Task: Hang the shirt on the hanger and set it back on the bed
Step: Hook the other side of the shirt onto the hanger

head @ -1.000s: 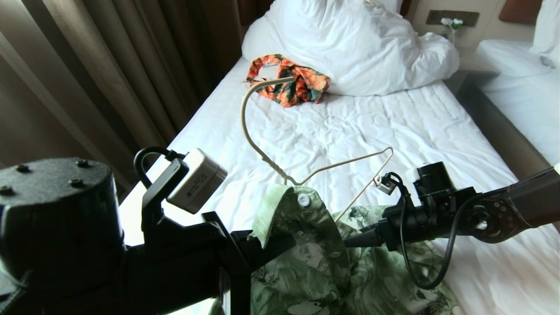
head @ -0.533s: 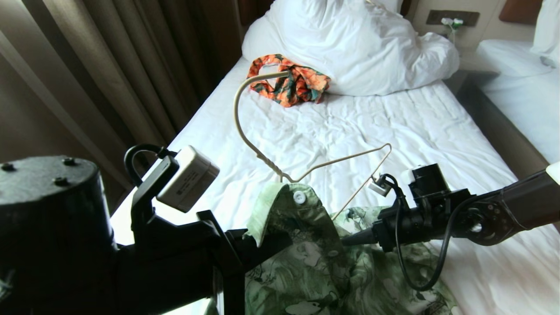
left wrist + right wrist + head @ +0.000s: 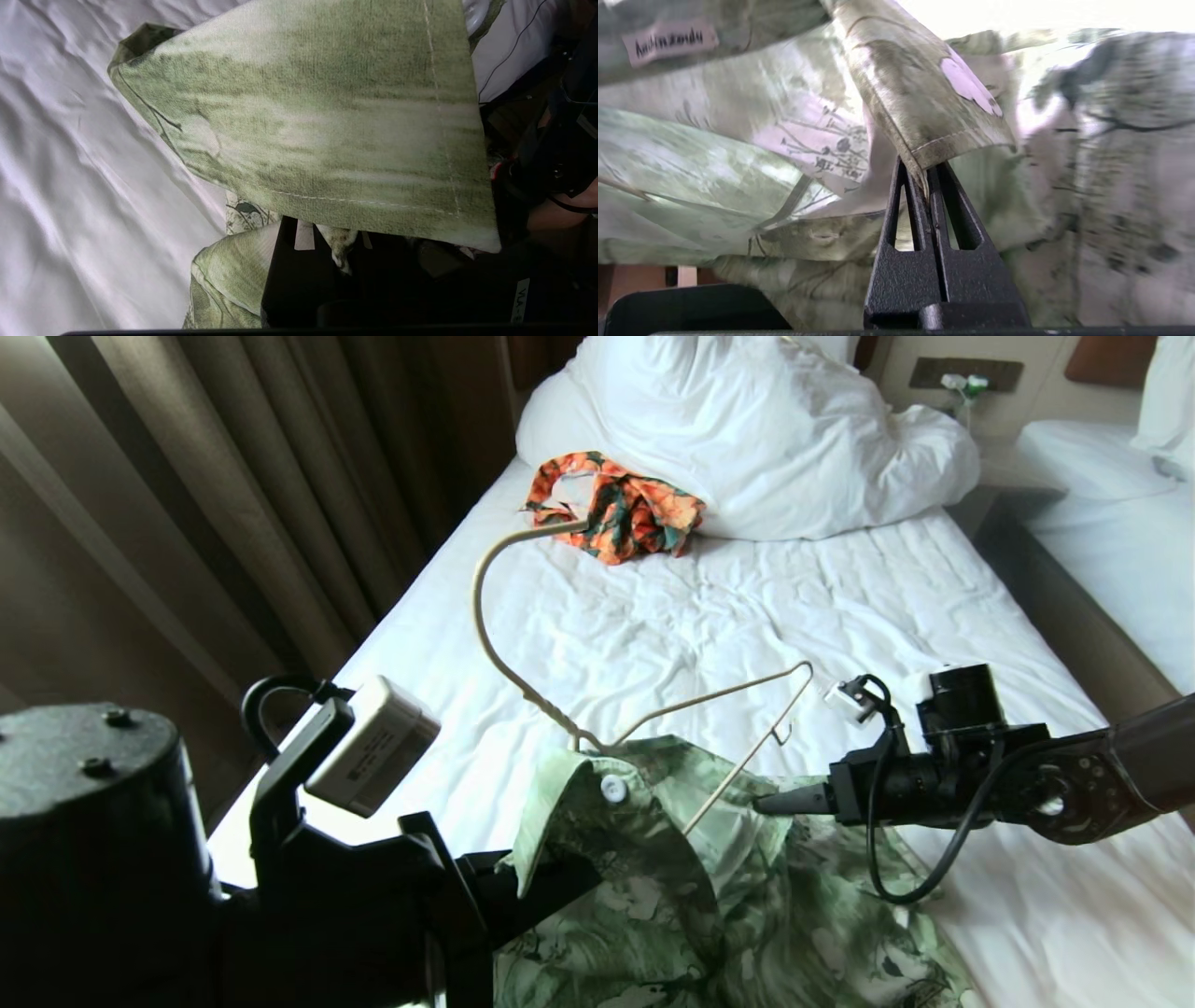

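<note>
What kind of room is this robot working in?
Most likely a hotel bedroom: a bed with a rumpled white duvet, a second bed close beside it, and long brown curtains along one side.

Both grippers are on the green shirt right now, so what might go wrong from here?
1. The right gripper pinches only a thin hem edge of the shirt; it may slip free.
2. One hanger shoulder is still bare; pulling could tilt the hanger out of the collar.

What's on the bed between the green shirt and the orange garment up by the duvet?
Head view: the hanger rising from the shirt, its hook tip near the orange garment; otherwise only wrinkled sheet of the bed.
</note>
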### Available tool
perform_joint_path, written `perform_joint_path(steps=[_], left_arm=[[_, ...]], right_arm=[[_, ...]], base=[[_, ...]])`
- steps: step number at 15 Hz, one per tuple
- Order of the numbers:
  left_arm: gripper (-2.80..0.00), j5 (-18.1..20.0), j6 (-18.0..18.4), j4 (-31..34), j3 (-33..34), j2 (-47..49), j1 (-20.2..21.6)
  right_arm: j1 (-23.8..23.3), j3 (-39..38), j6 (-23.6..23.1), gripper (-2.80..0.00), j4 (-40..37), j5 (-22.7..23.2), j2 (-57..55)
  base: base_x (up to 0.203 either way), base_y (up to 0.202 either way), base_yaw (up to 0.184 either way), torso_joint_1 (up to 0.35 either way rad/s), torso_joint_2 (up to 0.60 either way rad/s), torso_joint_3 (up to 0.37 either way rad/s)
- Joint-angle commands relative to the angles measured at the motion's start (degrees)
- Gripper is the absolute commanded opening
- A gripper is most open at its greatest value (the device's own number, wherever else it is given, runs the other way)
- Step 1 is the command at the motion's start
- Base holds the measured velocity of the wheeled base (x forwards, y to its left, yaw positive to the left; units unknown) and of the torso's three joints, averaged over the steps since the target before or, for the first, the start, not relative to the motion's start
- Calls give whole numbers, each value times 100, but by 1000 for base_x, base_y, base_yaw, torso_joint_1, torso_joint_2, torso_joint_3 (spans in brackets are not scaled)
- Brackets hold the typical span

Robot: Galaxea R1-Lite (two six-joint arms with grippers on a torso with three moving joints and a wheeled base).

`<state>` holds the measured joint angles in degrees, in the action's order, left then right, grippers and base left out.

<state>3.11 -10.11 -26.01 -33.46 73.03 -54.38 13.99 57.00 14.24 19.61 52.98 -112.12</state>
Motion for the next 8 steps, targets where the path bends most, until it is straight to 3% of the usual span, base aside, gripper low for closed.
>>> perform_joint_path(steps=[1, 4, 8], left_arm=[[-280, 5, -90, -34, 139, -52, -7], [-280, 6, -227, -35, 291, -52, -29], [-280, -3, -226, -35, 468, -70, -29]], right_arm=[[-173, 3, 15, -280, 16, 29, 76], [-282, 5, 34, -280, 7, 37, 174], [-295, 52, 396, -280, 17, 37, 461]], base=[[0, 0, 0, 0, 0, 0], [0, 0, 0, 0, 0, 0], [0, 0, 0, 0, 0, 0]])
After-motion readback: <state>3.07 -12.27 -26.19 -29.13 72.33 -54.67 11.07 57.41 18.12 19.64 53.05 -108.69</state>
